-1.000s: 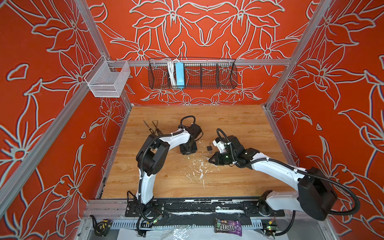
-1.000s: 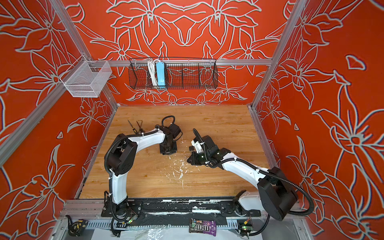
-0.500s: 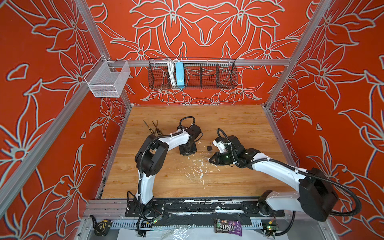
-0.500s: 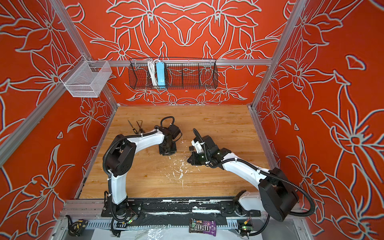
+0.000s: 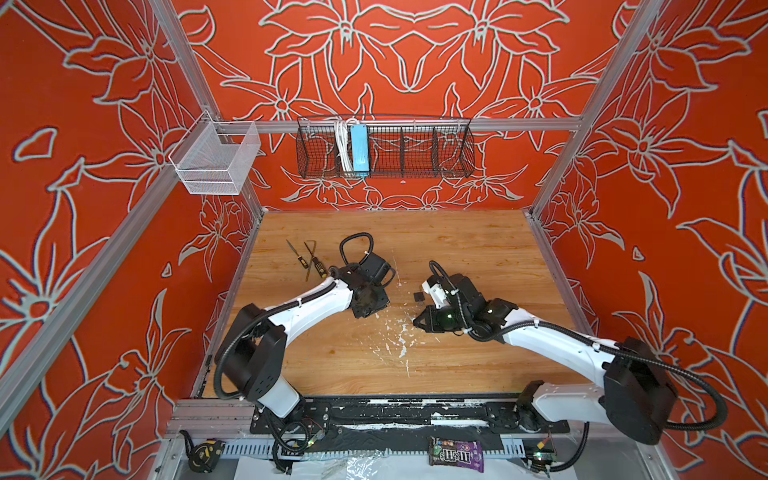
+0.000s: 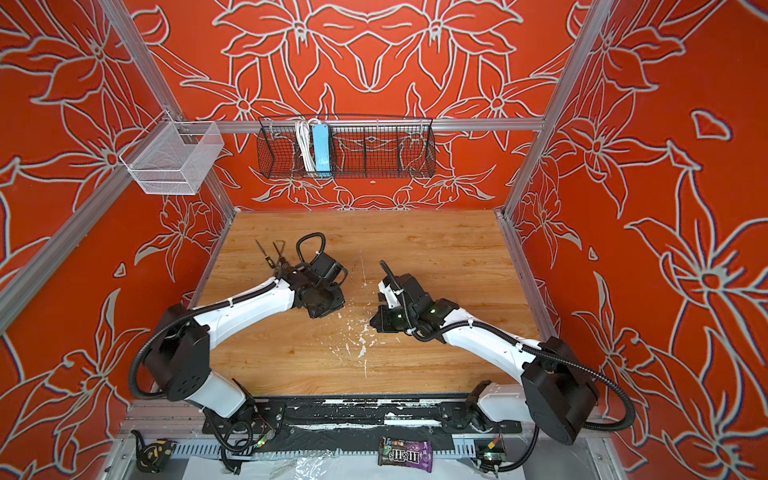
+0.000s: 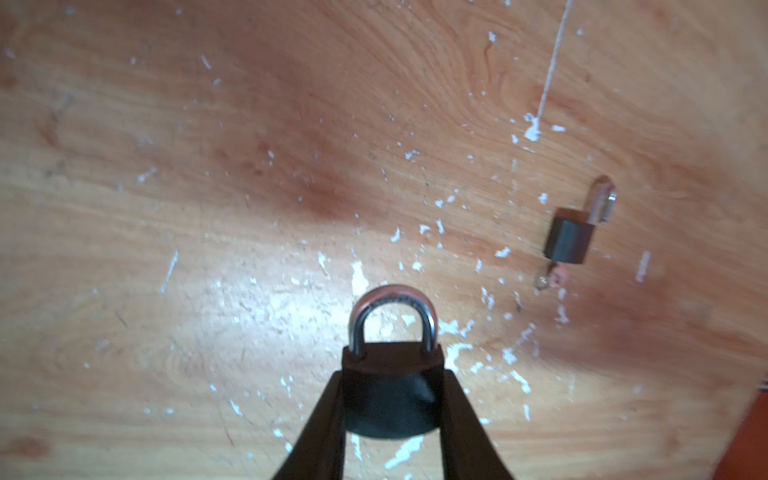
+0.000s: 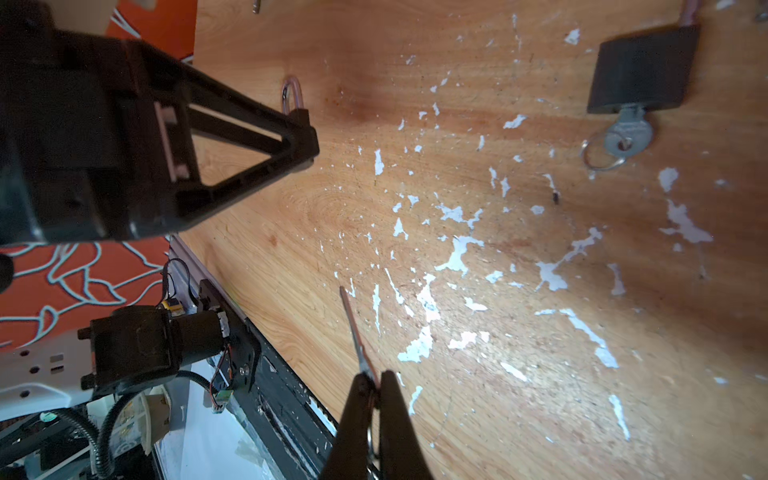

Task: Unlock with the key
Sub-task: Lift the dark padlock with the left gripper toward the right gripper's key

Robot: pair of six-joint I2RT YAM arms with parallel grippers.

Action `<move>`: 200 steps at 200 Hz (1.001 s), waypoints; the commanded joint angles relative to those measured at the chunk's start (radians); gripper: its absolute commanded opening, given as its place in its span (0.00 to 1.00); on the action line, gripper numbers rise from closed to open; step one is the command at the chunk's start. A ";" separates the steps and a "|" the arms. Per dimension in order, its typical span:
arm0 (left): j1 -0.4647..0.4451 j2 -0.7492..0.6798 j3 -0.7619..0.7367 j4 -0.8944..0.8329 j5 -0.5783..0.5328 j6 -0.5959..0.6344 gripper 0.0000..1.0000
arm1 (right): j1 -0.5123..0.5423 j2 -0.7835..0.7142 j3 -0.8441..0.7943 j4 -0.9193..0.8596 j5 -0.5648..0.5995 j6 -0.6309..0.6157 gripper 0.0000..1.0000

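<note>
The left hand (image 7: 392,376) is partly closed around the dark body of a padlock (image 7: 390,405), with the shackle sticking out past its fingertips. The right hand (image 8: 374,383) is pinched tight on a key (image 8: 355,332), whose blade juts ahead of its tips (well apart from the padlock). A second padlock (image 8: 642,68), with a second key (image 8: 627,135) in it, lies on the surface (image 8: 540,415) ahead of the right hand.

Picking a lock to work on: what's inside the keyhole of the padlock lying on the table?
A silver key, its head sticking out; the blade is hidden inside the padlock.
</note>
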 commanded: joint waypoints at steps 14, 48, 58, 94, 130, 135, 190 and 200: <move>-0.033 -0.106 -0.055 0.090 -0.001 -0.167 0.01 | 0.080 0.012 -0.010 0.157 0.144 0.130 0.00; -0.053 -0.186 -0.092 0.123 -0.025 -0.238 0.00 | 0.139 0.035 -0.020 0.233 0.221 0.152 0.00; -0.057 -0.205 -0.103 0.135 -0.026 -0.254 0.00 | 0.154 0.035 -0.025 0.260 0.234 0.149 0.00; -0.067 -0.248 -0.129 0.155 -0.026 -0.299 0.00 | 0.204 0.052 -0.025 0.293 0.316 0.148 0.00; -0.070 -0.295 -0.169 0.188 -0.031 -0.347 0.00 | 0.235 0.062 -0.016 0.310 0.395 0.131 0.00; -0.070 -0.301 -0.173 0.193 -0.032 -0.354 0.00 | 0.237 0.066 -0.013 0.306 0.403 0.134 0.00; -0.070 -0.321 -0.184 0.206 -0.024 -0.364 0.00 | 0.248 0.090 -0.002 0.343 0.399 0.127 0.00; -0.070 -0.322 -0.182 0.206 -0.025 -0.361 0.00 | 0.252 0.090 0.001 0.343 0.401 0.123 0.00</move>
